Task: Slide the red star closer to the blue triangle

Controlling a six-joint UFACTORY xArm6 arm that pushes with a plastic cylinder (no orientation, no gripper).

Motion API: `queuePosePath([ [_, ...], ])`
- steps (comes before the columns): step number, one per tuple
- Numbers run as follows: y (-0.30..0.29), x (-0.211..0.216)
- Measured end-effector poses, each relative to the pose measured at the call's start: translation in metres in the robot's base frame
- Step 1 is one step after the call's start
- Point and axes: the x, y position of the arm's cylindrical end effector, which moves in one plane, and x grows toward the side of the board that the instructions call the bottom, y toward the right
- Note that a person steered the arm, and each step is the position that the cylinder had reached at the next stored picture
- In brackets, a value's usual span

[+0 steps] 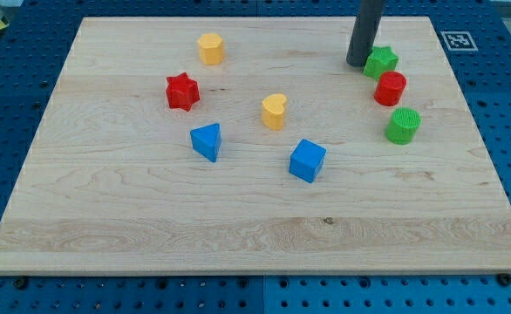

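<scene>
The red star [182,91] lies on the wooden board at the view's upper left. The blue triangle [207,140] lies just below it and slightly to the right, a short gap apart. My tip [357,64] is at the view's upper right, far from both, right beside the left side of the green star [380,61].
A yellow hexagon [210,48] sits above the red star. A yellow heart [274,111] and a blue cube [307,160] lie near the middle. A red cylinder [390,88] and a green cylinder [403,125] stand below the green star. The board [107,218] rests on a blue pegboard.
</scene>
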Motion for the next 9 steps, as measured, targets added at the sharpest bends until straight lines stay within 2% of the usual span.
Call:
queuePosePath([
  [2, -0.098, 0.031],
  [4, -0.234, 0.034],
  [5, -0.281, 0.034],
  [9, -0.287, 0.065],
])
